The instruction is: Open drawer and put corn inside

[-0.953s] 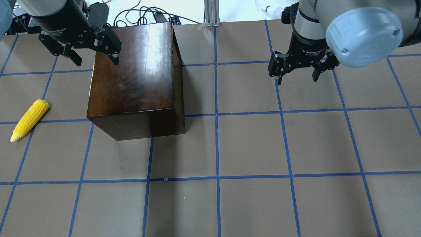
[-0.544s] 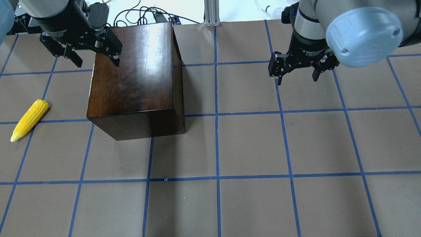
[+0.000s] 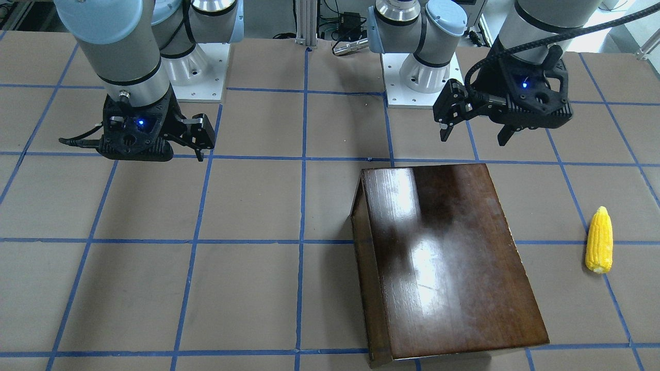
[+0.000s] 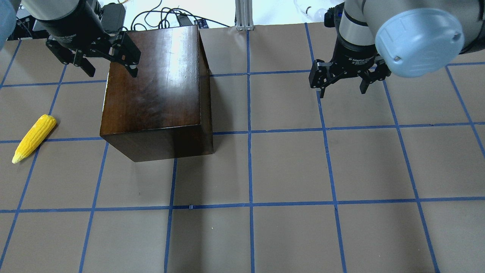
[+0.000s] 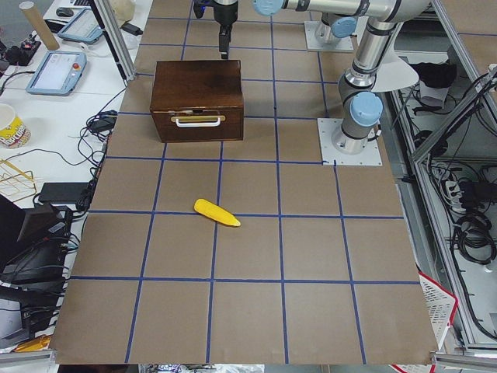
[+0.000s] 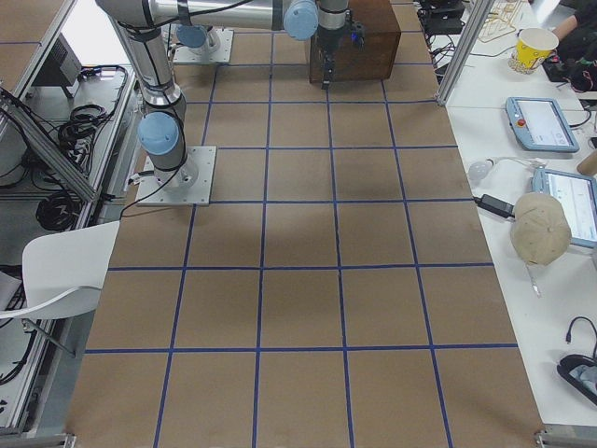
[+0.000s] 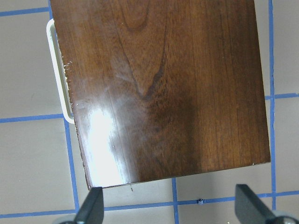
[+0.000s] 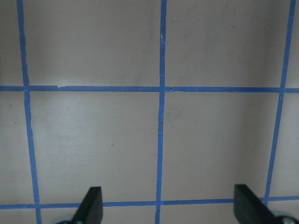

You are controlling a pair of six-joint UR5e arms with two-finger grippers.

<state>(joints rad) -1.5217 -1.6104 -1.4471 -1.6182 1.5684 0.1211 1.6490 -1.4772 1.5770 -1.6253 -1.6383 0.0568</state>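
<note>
The dark-brown wooden box (image 4: 155, 91) stands at the far left of the table. Its drawer front (image 5: 198, 128), with a white bar handle (image 5: 198, 120), faces the table's left end and is closed. The handle also shows in the left wrist view (image 7: 56, 74). The yellow corn (image 4: 34, 138) lies flat on the table, left of the box. My left gripper (image 4: 111, 70) is open and empty, hovering over the box's far-left top corner. My right gripper (image 4: 342, 91) is open and empty above bare table, far right of the box.
The table is brown paper with a blue tape grid (image 4: 250, 132). Cables (image 4: 166, 17) and a metal post (image 4: 244, 15) lie past the far edge. The arm bases (image 3: 412, 77) stand at the robot side.
My left gripper has stayed in place over the box. The right gripper, box and corn have not moved.
</note>
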